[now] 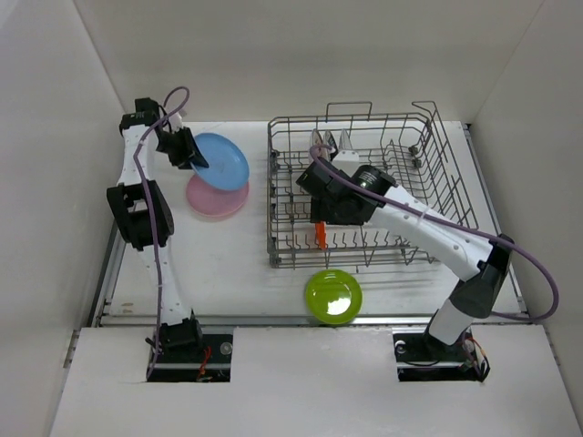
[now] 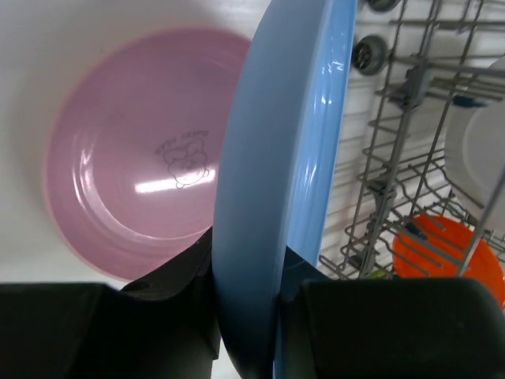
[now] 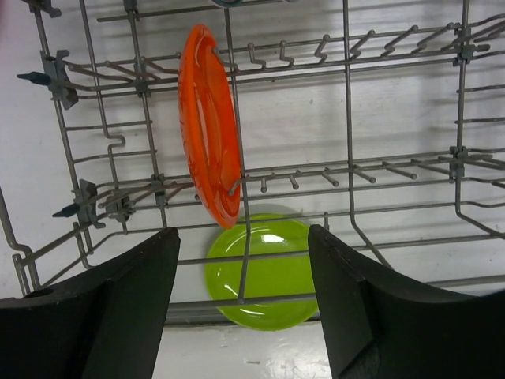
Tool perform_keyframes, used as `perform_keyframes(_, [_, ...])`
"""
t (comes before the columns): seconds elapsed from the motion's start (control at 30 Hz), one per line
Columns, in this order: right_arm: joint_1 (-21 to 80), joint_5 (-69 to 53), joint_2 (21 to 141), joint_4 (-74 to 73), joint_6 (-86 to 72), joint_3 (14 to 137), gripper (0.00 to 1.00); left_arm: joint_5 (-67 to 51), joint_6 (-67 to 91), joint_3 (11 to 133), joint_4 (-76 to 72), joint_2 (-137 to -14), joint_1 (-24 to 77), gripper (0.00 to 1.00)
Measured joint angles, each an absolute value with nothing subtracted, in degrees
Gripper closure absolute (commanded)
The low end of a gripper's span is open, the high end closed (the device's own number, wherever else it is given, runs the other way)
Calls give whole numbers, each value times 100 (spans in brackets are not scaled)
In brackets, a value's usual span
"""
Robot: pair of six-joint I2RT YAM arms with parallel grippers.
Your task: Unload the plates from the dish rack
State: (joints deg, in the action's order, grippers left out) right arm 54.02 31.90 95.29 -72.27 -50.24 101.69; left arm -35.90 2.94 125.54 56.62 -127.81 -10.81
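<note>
Grips the blue plate (image 2: 276,197) by its rim in the left gripper (image 2: 248,292), fingers pressed on both faces, tilted above the pink plate (image 2: 134,189) lying flat on the table (image 1: 237,264) left of the dish rack (image 1: 446,164); holds the right gripper (image 3: 243,237) spread wide inside the rack, over the orange plate (image 3: 209,158) upright between tines; leaves the yellow-green plate (image 1: 333,296) flat just outside the rack's near edge.

White arms (image 1: 164,273) with black joints and purple cables (image 1: 556,291) end in a black left claw (image 2: 246,268) and right claw (image 3: 243,237).
</note>
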Motion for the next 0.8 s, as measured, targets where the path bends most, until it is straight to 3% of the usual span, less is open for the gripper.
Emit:
perform_keyframes(0.1, [5282, 3033, 9568, -7113, -4849, 10169, 28, -3806, 189, 12202, 5673, -12879, -1140, 89])
perform_keyframes(0.23, [5223, 2751, 9612, -6781, -4602, 10025, 32, -3962, -23, 12136, 5673, -12877, -1173, 69])
perform_keyframes(0.37, [5221, 2383, 9710, -6453, -4366, 9839, 37, -3879, -259, 12136, 5774, -12884, -1173, 56])
perform_keyframes(0.4, [5221, 2316, 9765, -6383, -4320, 9839, 37, -3830, -305, 12136, 5819, -12901, -1173, 51])
perform_keyframes(0.47, [5210, 2209, 9848, -6246, -4237, 9839, 40, -3675, -438, 12136, 5916, -12962, -1170, 30])
perform_keyframes(0.53, [5207, 2139, 9920, -6171, -4180, 9839, 45, -3441, -499, 12143, 6027, -13078, -1170, 22])
perform_keyframes(0.63, [5207, 2071, 9961, -6069, -4093, 9773, 47, -2991, -633, 12143, 6152, -13284, -1173, 0])
perform_keyframes(0.73, [5172, 2021, 9961, -5981, -4001, 9657, 54, -2504, -797, 12143, 6261, -13334, -1142, 0])
perform_keyframes(0.8, [5155, 1986, 9961, -5907, -3944, 9570, 66, -2178, -923, 12143, 6283, -13286, -1111, 0])
